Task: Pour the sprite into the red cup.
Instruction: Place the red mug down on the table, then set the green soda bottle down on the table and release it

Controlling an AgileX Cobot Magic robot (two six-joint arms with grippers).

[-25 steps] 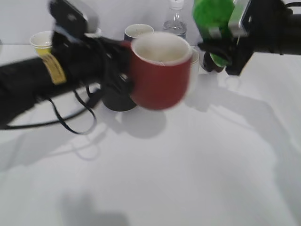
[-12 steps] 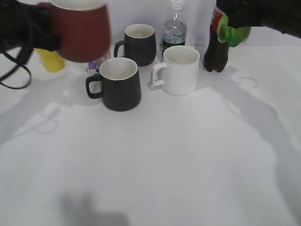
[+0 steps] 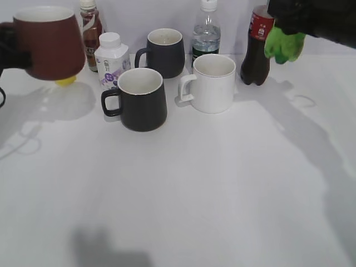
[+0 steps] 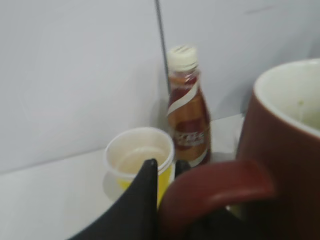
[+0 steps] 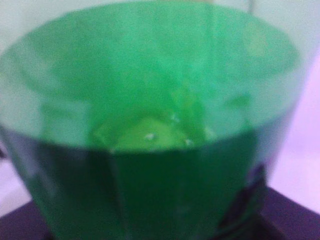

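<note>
Evidently pour finished: left jaws hold red cup (image 3: 47, 41) by handle, aloft far left; right jaws' grip on sprite (image 3: 283, 45) hidden, well apart.

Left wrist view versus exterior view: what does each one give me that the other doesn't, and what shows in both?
Only the left wrist view looks into the yellow paper cup and shows the red cup's handle close up. Only the exterior view shows the black mugs, white mug, cola bottle, water bottle and the sprite at the top right. Both show the red cup raised and the brown bottle behind it.
</note>
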